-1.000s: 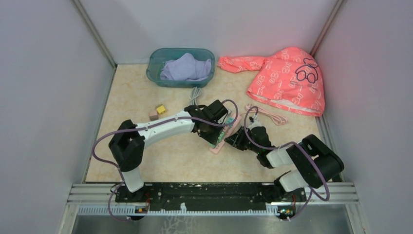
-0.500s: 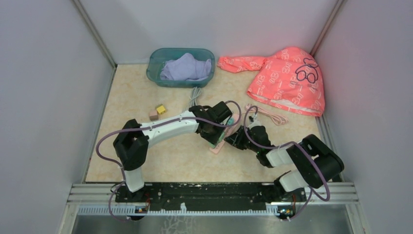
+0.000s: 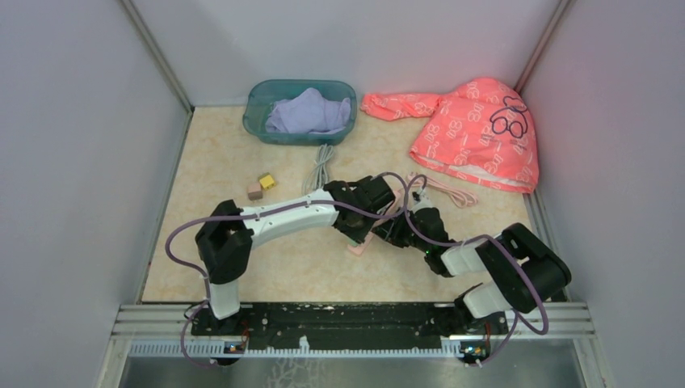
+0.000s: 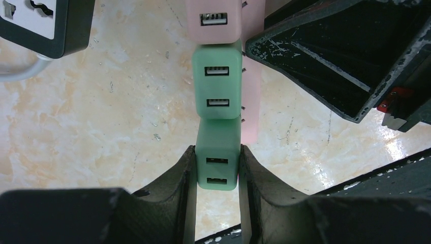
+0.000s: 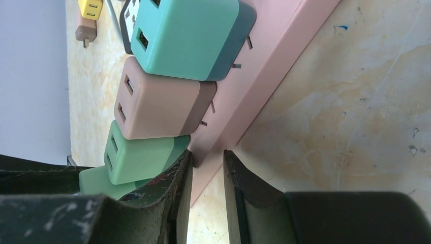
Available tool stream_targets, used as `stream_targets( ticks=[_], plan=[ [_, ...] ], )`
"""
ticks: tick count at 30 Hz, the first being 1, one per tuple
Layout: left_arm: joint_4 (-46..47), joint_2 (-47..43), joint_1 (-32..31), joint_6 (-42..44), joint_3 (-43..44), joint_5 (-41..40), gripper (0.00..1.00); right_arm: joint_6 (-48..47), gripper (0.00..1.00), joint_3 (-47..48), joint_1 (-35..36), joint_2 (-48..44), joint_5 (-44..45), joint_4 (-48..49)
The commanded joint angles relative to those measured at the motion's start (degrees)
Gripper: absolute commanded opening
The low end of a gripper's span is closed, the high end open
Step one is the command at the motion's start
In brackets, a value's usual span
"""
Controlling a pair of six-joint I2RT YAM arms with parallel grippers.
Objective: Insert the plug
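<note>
Over the last second my left gripper (image 4: 217,152) turned slightly in place, staying close to my right gripper (image 5: 206,185). It was clamped on the green plug (image 4: 217,170), which sat at the 6 o'clock end of a row, with a mint charger (image 4: 218,81) and a pink charger (image 4: 212,20) lined up toward 12 along the pink power strip (image 4: 252,76). The right gripper was pinched onto the side of that strip, and honestly I couldn't tell whether the plug's prongs were in.

The left tool (image 4: 217,153) pinches a green plug (image 4: 217,170), nearest in a row along the pink strip (image 4: 252,101).
</note>
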Motion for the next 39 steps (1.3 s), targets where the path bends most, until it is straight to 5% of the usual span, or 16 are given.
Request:
stream_targets(
  ticks=[1, 34, 39],
  plan=[
    [-0.37, 5.14, -1.08, -1.39, -3.28, 2.67, 0.00, -1.92, 0.28, 1.37, 0.63, -0.42, 1.72, -1.64],
    [6.52, 3.61, -0.11, -2.96, -12.19, 4.75, 0.00, -4.43, 0.29, 1.97, 0.90, -5.57, 2.50, -5.03],
    [7.35, 1.34, -0.11, -3.28, -9.97, 2.92, 0.14, -6.73, 0.35, 3.21, 0.90, -11.66, 3.14, -10.08]
  ],
)
